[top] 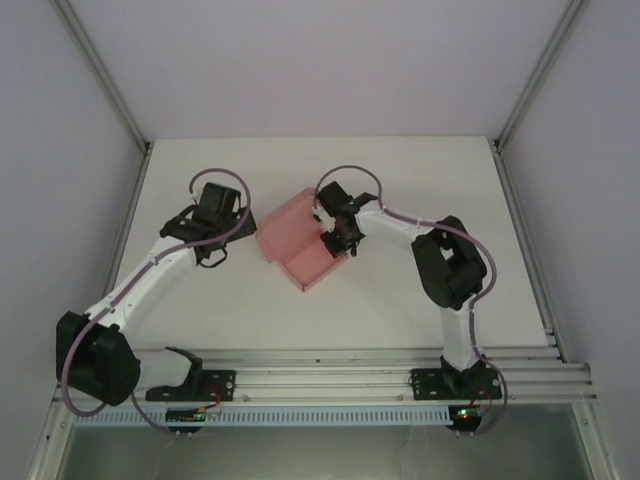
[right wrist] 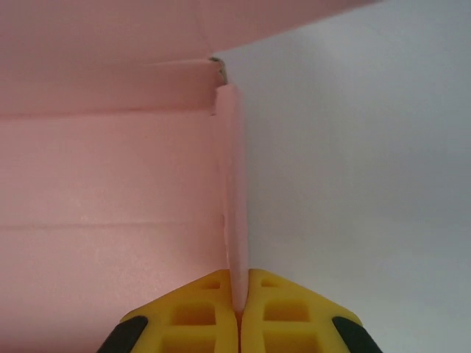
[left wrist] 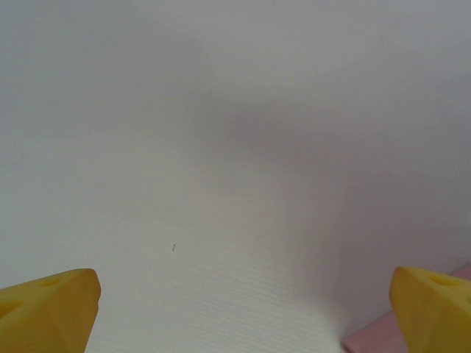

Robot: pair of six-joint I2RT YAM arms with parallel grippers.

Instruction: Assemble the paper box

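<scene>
Now | R fingers (right wrist: 199, 312) clamped on paper box (right wrist: 110, 184) wall (wrist cam) | L fingers (left wrist: 44, 309) apart, prob. not touching

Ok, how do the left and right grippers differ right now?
The left gripper is open, its fingers wide apart; the right gripper is shut. The left holds nothing, while the right pinches a thin wall of the box. The left hangs over bare table beside the box; the right is at the box itself. Both have yellow fingers.
</scene>
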